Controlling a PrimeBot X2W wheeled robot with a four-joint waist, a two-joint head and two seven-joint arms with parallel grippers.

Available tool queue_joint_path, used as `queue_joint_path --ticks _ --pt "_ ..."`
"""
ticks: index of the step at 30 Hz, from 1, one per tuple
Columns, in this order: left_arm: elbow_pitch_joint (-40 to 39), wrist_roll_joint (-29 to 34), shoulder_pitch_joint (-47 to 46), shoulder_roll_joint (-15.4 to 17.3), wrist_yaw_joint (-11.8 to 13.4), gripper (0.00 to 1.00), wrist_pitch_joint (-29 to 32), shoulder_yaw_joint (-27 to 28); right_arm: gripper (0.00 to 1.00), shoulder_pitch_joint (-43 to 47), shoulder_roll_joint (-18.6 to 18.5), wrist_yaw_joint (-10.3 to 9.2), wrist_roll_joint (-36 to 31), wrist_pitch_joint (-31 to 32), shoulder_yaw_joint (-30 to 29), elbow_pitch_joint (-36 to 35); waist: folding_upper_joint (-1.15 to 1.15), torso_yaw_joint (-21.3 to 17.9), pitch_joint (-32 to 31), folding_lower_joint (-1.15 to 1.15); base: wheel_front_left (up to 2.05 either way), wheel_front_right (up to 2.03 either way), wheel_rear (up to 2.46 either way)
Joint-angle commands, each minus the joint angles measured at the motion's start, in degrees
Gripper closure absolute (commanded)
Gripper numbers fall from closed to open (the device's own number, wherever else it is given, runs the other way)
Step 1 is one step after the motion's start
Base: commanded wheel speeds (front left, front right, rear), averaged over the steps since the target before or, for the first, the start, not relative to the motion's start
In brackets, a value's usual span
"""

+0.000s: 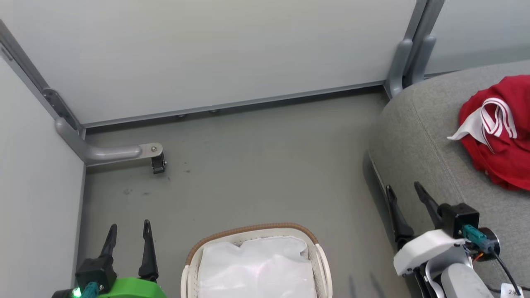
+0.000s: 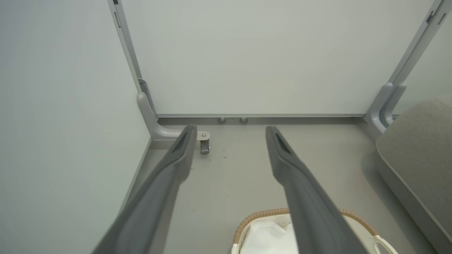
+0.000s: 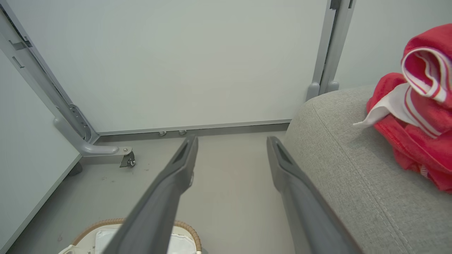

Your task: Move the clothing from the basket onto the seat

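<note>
Clothing (image 1: 503,136): red heap on seat (image 1: 418,136), right of basket (image 1: 248,228). Basket: white liner (image 1: 256,269) showing. Left gripper (image 1: 129,225), right gripper (image 1: 403,187): flanking basket, jaws apart, empty. Step: transfer seemingly done; next, verify basket.

Both arms sit low, left gripper (image 1: 129,236) and right gripper (image 1: 403,196) spread wide with nothing between the fingers.

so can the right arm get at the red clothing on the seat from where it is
Probably yes. The right gripper hangs open and empty at the edge of the seat, and only bare grey upholstery lies between it and the clothing. Nothing blocks the way.
</note>
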Motion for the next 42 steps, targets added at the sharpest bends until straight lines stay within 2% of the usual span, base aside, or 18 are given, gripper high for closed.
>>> queue_joint_path --ticks 1,3,4,7,25,42 --pt "-0.2 -0.2 0.9 0.0 0.2 0.0 0.0 -0.1 0.0 1.1 -0.1 -0.08 0.4 -0.1 -0.1 0.4 0.0 0.7 -1.2 0.0 0.0 0.0 0.0" --pt "-0.5 -0.7 1.2 0.0 0.1 0.0 0.0 -0.2 0.0 1.5 -0.1 -0.08 0.4 -0.1 -0.1 0.8 0.0 0.8 -1.3 0.0 0.0 0.0 0.0" --pt "-0.2 -0.8 0.6 0.0 0.0 1.0 0.0 -0.2 1.0 1.1 0.1 0.0 0.2 0.0 0.0 0.8 0.0 0.5 -1.1 0.0 0.0 0.0 0.0" --pt "1.3 -1.6 0.3 -0.1 0.0 1.0 0.4 0.0 1.0 1.4 0.4 0.0 1.0 0.4 -0.2 2.0 0.0 0.5 -1.1 0.0 0.0 0.0 0.0" --pt "-0.1 -20.8 -1.4 -0.1 -0.9 1.0 5.4 1.5 1.0 2.0 0.3 -0.01 20.2 5.4 -2.0 -0.7 0.0 0.6 -1.5 0.0 0.0 0.0 0.0" --pt "-1.0 -35.2 -2.7 -0.1 -1.5 1.0 9.1 2.6 1.0 2.5 0.2 -0.02 34.7 9.1 -3.4 -2.6 0.0 0.8 -1.8 0.0 0.0 0.0 0.0"
